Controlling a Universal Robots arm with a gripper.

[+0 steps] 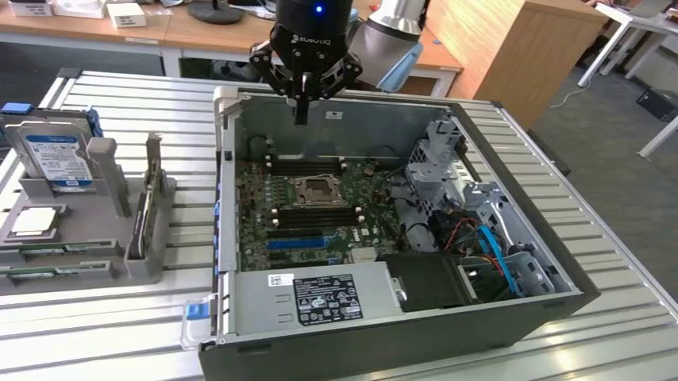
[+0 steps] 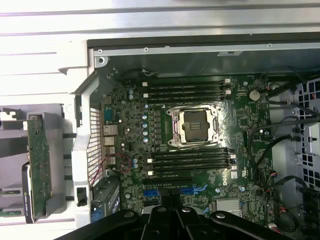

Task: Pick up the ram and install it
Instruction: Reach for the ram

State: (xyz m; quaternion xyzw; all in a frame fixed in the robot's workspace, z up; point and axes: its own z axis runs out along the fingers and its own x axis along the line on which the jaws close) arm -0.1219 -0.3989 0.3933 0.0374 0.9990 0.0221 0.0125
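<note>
Robotiq-marked gripper (image 1: pixel 302 117) above open case (image 1: pixel 424 337)

motherboard (image 2: pixel 200 150) under gripper (image 2: pixel 173 214), CPU socket (image 2: pixel 194 126), black memory slots (image 2: pixel 192 159)

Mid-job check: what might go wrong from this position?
The CPU socket sits exposed between the two banks of memory slots; a misaligned descent by the end effector above the open case could hit it. Loose black cables run beside the slots and might snag.
</note>
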